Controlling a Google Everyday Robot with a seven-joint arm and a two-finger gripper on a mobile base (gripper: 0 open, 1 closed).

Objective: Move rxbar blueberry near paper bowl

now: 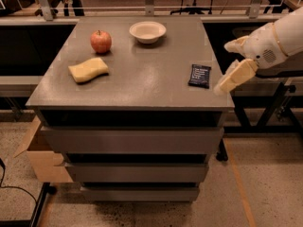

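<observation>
The rxbar blueberry [200,75], a dark navy wrapper with pale text, lies flat near the right edge of the grey table top [142,74]. The paper bowl [147,31], off-white and shallow, stands at the back middle of the table, well apart from the bar. My gripper [222,67] is at the table's right edge, just right of the bar and a little above the surface. Its pale fingers [236,75] are spread apart and hold nothing.
A red apple [101,41] stands at the back left and a yellow wavy sponge [88,70] lies in front of it. The table has drawers below. A cardboard box [40,157] sits on the floor at the left. Railings and benches run behind.
</observation>
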